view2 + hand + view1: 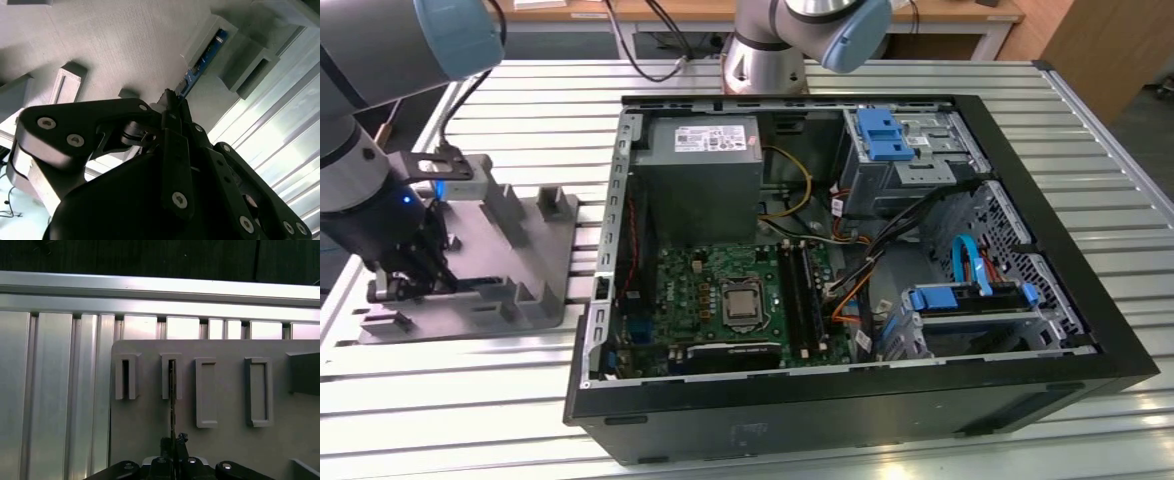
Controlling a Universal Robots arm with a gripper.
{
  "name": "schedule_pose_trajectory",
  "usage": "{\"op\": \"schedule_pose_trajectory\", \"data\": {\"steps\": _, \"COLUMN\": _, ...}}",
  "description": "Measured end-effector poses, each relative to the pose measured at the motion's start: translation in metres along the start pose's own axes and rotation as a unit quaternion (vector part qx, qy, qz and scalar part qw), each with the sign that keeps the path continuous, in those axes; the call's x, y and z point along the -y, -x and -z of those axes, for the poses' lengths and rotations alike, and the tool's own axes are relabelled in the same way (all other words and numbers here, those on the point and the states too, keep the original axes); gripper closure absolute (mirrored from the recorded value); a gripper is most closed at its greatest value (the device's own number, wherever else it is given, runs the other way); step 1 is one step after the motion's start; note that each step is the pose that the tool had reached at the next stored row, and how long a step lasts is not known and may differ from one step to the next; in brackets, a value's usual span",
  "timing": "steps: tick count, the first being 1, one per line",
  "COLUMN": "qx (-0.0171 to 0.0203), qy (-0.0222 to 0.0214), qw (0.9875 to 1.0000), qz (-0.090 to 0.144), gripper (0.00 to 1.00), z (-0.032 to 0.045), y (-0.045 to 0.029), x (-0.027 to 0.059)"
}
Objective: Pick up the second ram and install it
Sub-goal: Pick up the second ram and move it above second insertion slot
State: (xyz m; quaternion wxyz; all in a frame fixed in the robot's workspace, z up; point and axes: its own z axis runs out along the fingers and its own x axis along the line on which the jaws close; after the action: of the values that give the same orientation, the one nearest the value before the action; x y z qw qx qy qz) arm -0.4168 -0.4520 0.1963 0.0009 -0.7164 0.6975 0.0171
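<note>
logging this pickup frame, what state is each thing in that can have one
second ram: standing on edge in a grey holder slot, not lifted
hand: shut on the second ram's middle
slot beside it: empty
computer case: on its side, open, side panel off
cpu: bare, no cooler

slatted metal table [454,420] | wooden desk [961,12] behind | wooden panel [1107,50]

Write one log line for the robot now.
gripper: shut on ram | ram: in holder slot | holder: beside PC
</note>
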Motion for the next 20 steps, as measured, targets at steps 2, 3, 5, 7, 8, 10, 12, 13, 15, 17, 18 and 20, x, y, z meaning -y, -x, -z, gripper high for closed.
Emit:
{"op": "schedule_pose_trajectory", "data": {"steps": 2, "qx": 0.0002, "qy": 0.0000, "qw": 1.0000, "qz": 0.000, "gripper": 0.86, "z": 0.0052, "y": 0.0001, "x": -0.0001}}
{"op": "schedule_pose_trajectory", "data": {"steps": 3, "qx": 0.0003, "qy": 0.0000, "qw": 1.0000, "qz": 0.000, "gripper": 0.86, "z": 0.0067, "y": 0.0001, "x": -0.0001}}
{"op": "schedule_pose_trajectory", "data": {"steps": 5, "qx": 0.0006, "qy": 0.0000, "qw": 1.0000, "qz": 0.000, "gripper": 0.86, "z": 0.0095, "y": 0.0002, "x": -0.0002}}
{"op": "schedule_pose_trajectory", "data": {"steps": 7, "qx": 0.0011, "qy": 0.0001, "qw": 1.0000, "qz": 0.000, "gripper": 0.86, "z": 0.0123, "y": 0.0003, "x": -0.0003}}
{"op": "schedule_pose_trajectory", "data": {"steps": 8, "qx": 0.0014, "qy": 0.0000, "qw": 1.0000, "qz": 0.000, "gripper": 0.86, "z": 0.0132, "y": 0.0003, "x": -0.0003}}
{"op": "schedule_pose_trajectory", "data": {"steps": 10, "qx": 0.0015, "qy": 0.0000, "qw": 1.0000, "qz": 0.000, "gripper": 0.86, "z": 0.0147, "y": 0.0003, "x": -0.0003}}
{"op": "schedule_pose_trajectory", "data": {"steps": 12, "qx": 0.0016, "qy": 0.0000, "qw": 1.0000, "qz": 0.000, "gripper": 0.86, "z": 0.0166, "y": 0.0004, "x": -0.0004}}
{"op": "schedule_pose_trajectory", "data": {"steps": 13, "qx": 0.0017, "qy": 0.0000, "qw": 1.0000, "qz": 0.000, "gripper": 0.86, "z": 0.0178, "y": 0.0004, "x": -0.0004}}
{"op": "schedule_pose_trajectory", "data": {"steps": 15, "qx": 0.0018, "qy": 0.0000, "qw": 1.0000, "qz": 0.000, "gripper": 0.86, "z": 0.0198, "y": 0.0005, "x": -0.0005}}
{"op": "schedule_pose_trajectory", "data": {"steps": 17, "qx": 0.0019, "qy": 0.0000, "qw": 1.0000, "qz": 0.000, "gripper": 0.86, "z": 0.0218, "y": 0.0005, "x": -0.0005}}
{"op": "schedule_pose_trajectory", "data": {"steps": 18, "qx": 0.0020, "qy": 0.0000, "qw": 1.0000, "qz": 0.000, "gripper": 0.86, "z": 0.0228, "y": 0.0005, "x": -0.0005}}
{"op": "schedule_pose_trajectory", "data": {"steps": 20, "qx": 0.0022, "qy": 0.0000, "qw": 1.0000, "qz": 0.000, "gripper": 0.86, "z": 0.0246, "y": 0.0006, "x": -0.0005}}
